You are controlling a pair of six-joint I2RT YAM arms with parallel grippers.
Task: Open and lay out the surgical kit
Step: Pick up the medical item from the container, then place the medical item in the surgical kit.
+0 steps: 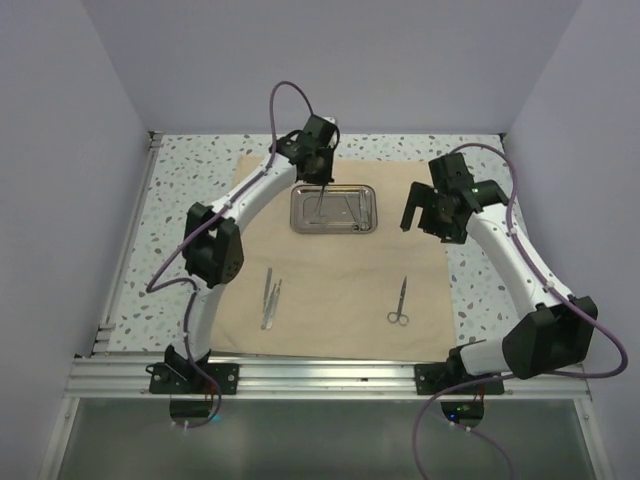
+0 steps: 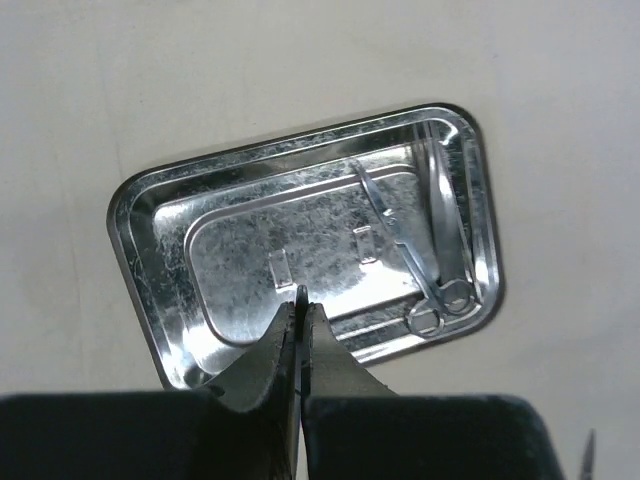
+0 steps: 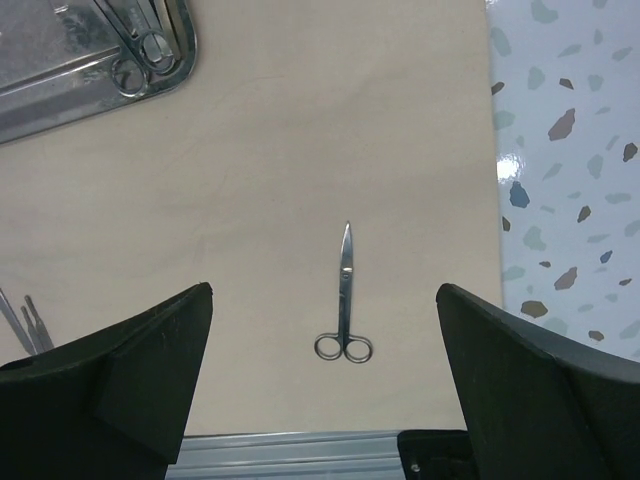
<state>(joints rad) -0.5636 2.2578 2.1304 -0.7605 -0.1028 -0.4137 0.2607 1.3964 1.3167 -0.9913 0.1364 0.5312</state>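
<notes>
One steel tray [image 2: 250, 240] lies beneath the closed left pincer [image 2: 301, 293].

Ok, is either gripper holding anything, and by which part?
The right gripper is open and empty. The left gripper is shut over the tray. A thin instrument shows between its fingertips, so it is holding something.

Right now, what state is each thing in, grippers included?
cloth wrap: unfolded, spread flat.
steel tray: upright on the cloth, uncovered.
forceps: lying inside the tray.
scissors: closed, laid on the cloth.
tweezers: laid on the cloth.
left gripper: shut, over the tray.
right gripper: open, empty.
</notes>
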